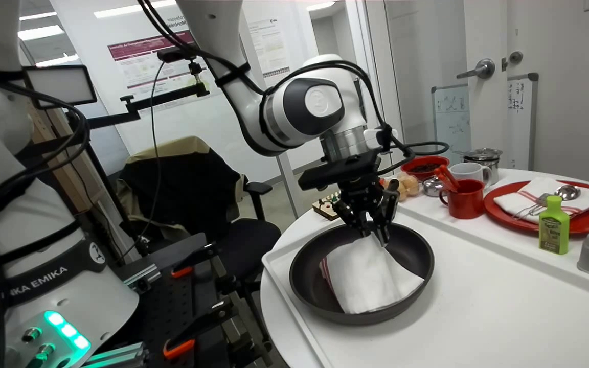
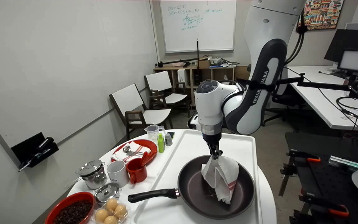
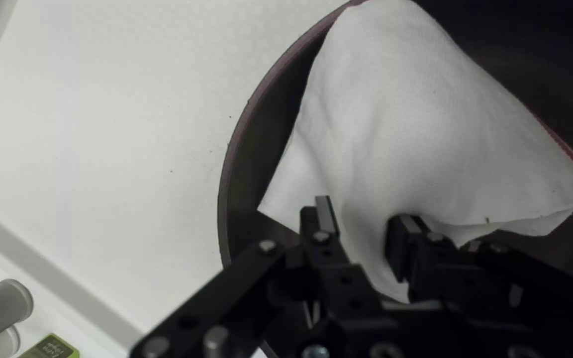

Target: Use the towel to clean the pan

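- In an exterior view, lower centre: pan (image 2: pixel 194 194) on tray (image 2: pixel 236 144), towel (image 2: pixel 227 171) in pan.
- Left of tray: mugs (image 2: pixel 137 171), plate (image 2: pixel 150 145) behind.
- Lower left corner: bowl (image 2: pixel 56 209).

In an exterior view, the table (image 1: pixel 285 327) is viewed obliquely from above, with the robot base (image 1: pixel 69 301) near at left and a door handle (image 1: pixel 482 69) at upper right. In an exterior view, the table is viewed from roughly the opposite end, toward a whiteboard (image 2: pixel 199 28) at top center. In the wrist view, the pan (image 3: pixel 246 184), shared by all views, is faced downward at close range.
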